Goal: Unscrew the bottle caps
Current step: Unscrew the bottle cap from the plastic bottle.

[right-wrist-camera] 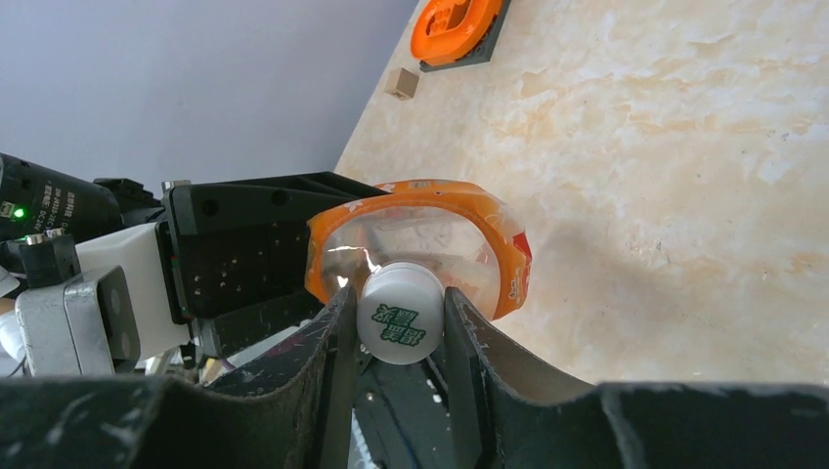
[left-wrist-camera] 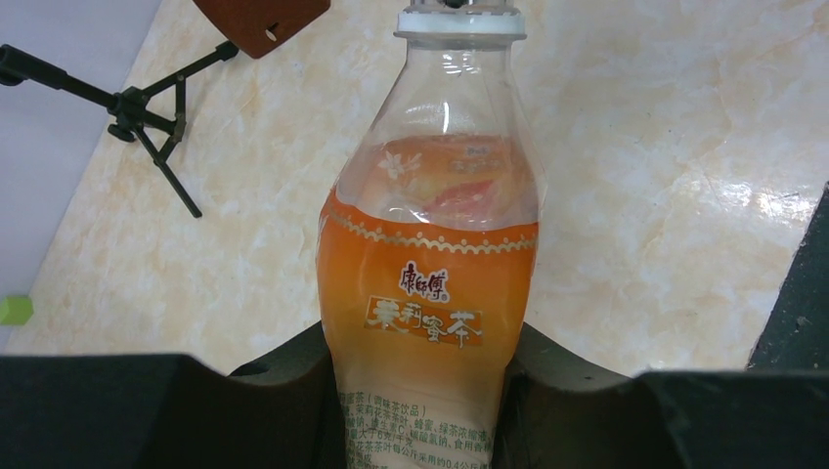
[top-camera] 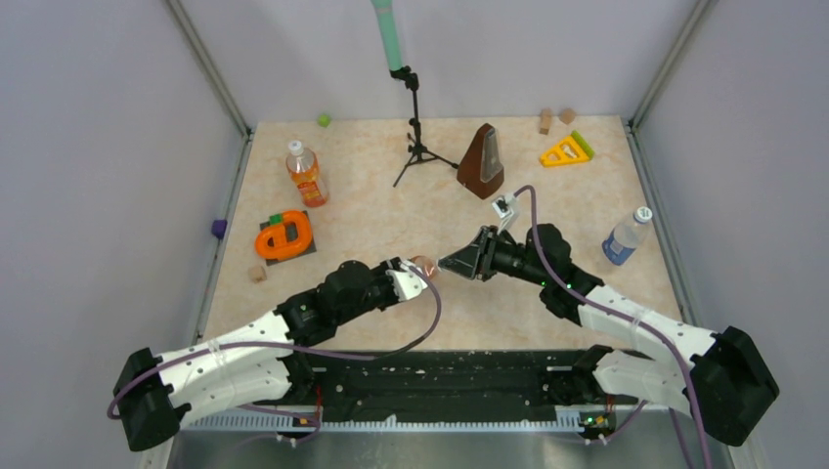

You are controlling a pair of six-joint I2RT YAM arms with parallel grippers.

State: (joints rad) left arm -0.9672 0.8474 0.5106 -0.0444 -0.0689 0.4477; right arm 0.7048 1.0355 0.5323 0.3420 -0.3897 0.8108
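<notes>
1. Top view: two arms meet near the middle of the beige, marble-patterned counter (top-camera: 371,195).
   - The left claw (top-camera: 418,274) is clamped on a squat bottle (top-camera: 426,265), held sideways with its neck toward 3 o'clock.
   - The right claw (top-camera: 452,262) meets the neck from that side.
   - A slim bottle (top-camera: 306,174) of orange drink stands at 10 o'clock, and a clear bottle (top-camera: 624,236) with a blue label stands at 3 o'clock. Both are capped in white.
   - A brown pyramid metronome (top-camera: 483,161) and a thin black tripod (top-camera: 418,127) stand at 12 o'clock, well apart from the claws.
   - An orange ring (top-camera: 284,236) on a dark plate sits at 9 o'clock.

2. Left wrist view: black fingers (left-wrist-camera: 283,366) press both sides of the squat bottle's lower body.
   - The bottle is smooth clear plastic with rounded shoulders and a glossy orange label edged in gold.
   - Its white cap (left-wrist-camera: 459,20) is at 12 o'clock, partly cut off by the picture's edge.

3. Right wrist view: the right claw's matte black fingers are drawn close and touch the cap on both sides at 6 o'clock.
   - The cap's flat top carries green print.
   - The left claw's perforated black body fills 9 o'clock.
   - A small wooden block (right-wrist-camera: 401,83) lies at 12 o'clock, near the orange ring.
</notes>
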